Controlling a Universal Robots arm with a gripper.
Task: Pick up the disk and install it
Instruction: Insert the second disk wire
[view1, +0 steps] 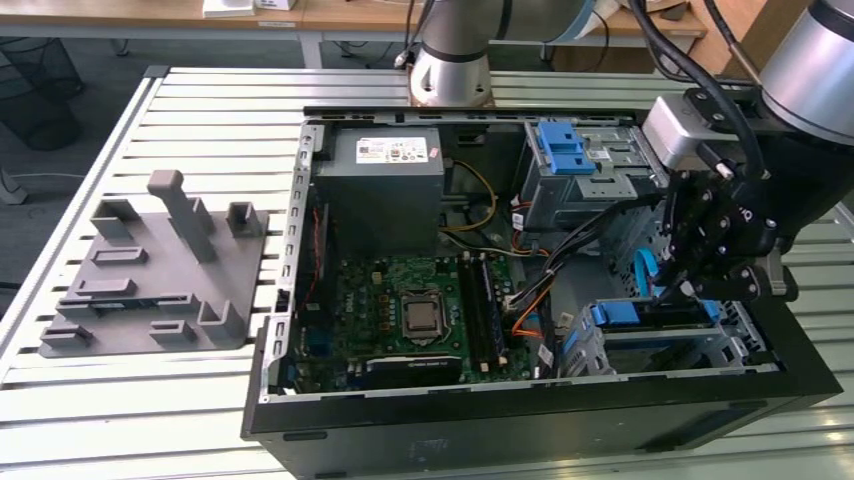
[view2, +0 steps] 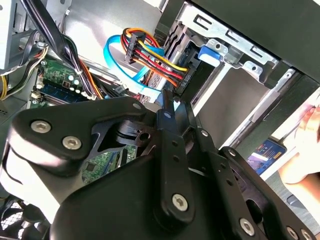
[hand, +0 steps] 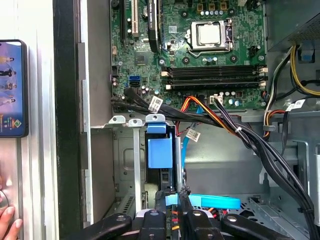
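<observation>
You have the black end effector (view1: 721, 262) low inside the open black computer case (view1: 534, 420), over the drive cage at the exterior view's right, near corner. Its fingers (hand: 170, 210) look drawn close together in the first wrist view, meeting around a thin blue edge, but you cannot tell for certain whether they grip it. The disk (view1: 657, 315), a flat drive with a blue plastic frame, sits in the metal cage (hand: 135, 150) just below the end effector; its blue tab (hand: 160, 152) shows between the cage rails. Red, yellow and orange cables (view2: 155, 62) plug in beside it. The green motherboard (view1: 400, 310) lies in the case's middle, the grey power-supply box (view1: 387, 190) farther back. A grey moulded fixture (view1: 154, 270) rests on the slatted table (view1: 80, 200) at the exterior view's left.
</observation>
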